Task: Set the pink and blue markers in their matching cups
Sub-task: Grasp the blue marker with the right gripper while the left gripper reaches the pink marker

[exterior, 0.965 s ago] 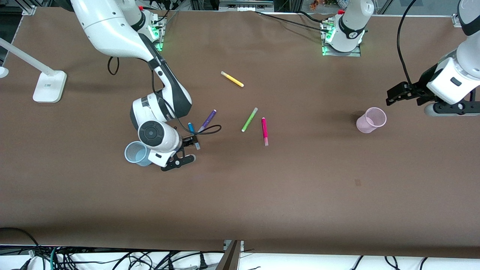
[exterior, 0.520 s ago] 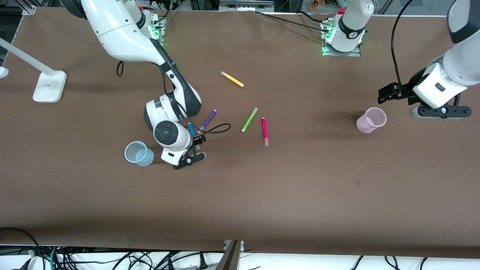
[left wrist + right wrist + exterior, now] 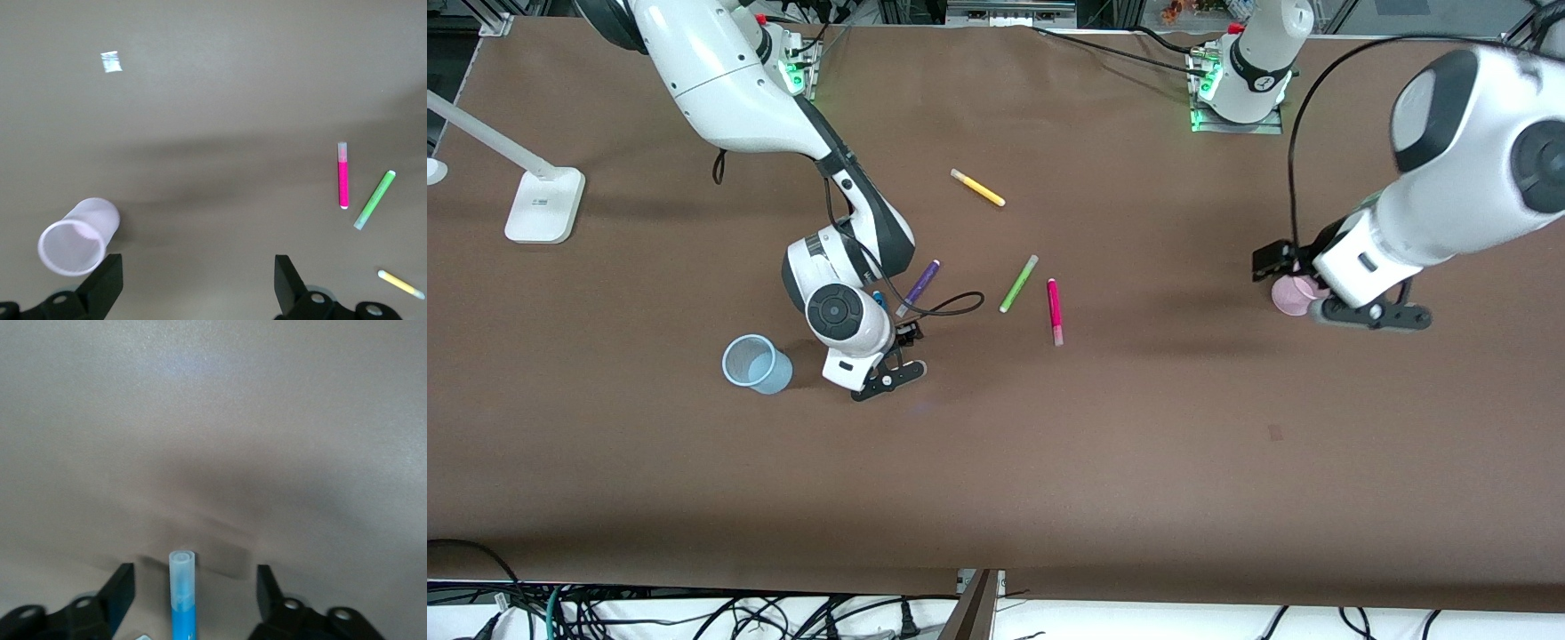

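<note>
Right hand (image 3: 193,600) is down at the bench (image 3: 1049,462), fingers spread either side of the blue marker (image 3: 183,600), not yet pinching it. The blue marker lies beside the purple pen (image 3: 919,287), near the blue cup (image 3: 754,364) toward the right arm's end. Left hand (image 3: 193,283) hangs over the pink cup (image 3: 77,236) toward the left arm's end, fingers spread wide, holding nothing. Pink marker (image 3: 1055,311) lies mid-bench beside the green pen (image 3: 1018,284); the yellow pen (image 3: 977,188) lies nearer the bases' edge.
</note>
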Robot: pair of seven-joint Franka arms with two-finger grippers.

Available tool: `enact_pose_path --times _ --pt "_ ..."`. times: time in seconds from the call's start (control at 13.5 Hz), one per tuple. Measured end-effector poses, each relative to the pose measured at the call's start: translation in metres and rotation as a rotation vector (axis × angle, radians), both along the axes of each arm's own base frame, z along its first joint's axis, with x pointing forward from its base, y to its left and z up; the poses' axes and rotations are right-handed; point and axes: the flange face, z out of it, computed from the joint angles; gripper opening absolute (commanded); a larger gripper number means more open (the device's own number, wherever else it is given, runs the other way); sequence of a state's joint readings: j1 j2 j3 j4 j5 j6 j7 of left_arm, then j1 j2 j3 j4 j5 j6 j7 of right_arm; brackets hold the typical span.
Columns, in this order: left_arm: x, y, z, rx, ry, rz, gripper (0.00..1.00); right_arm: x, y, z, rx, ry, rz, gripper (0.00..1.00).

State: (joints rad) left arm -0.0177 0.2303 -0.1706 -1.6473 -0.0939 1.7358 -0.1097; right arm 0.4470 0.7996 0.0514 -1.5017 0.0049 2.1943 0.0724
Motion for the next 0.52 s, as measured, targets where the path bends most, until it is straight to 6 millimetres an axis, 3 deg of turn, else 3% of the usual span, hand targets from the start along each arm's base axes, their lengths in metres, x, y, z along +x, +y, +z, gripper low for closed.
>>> enact_pose_path --times 0.15,0.37,0.52 --pt "0.007 -0.020 -0.028 -0.003 0.014 0.004 1.00 0.000 0.001 0.000 0.000 0.000 0.001 0.30" --pt "0.007 -0.075 -0.065 0.009 0.029 0.056 1.00 -0.001 0.003 0.000 0.001 -0.003 0.004 0.00" --pt "0.005 -0.107 -0.093 0.013 0.035 0.075 1.00 -0.001 0.004 0.001 0.003 -0.005 0.005 0.00"
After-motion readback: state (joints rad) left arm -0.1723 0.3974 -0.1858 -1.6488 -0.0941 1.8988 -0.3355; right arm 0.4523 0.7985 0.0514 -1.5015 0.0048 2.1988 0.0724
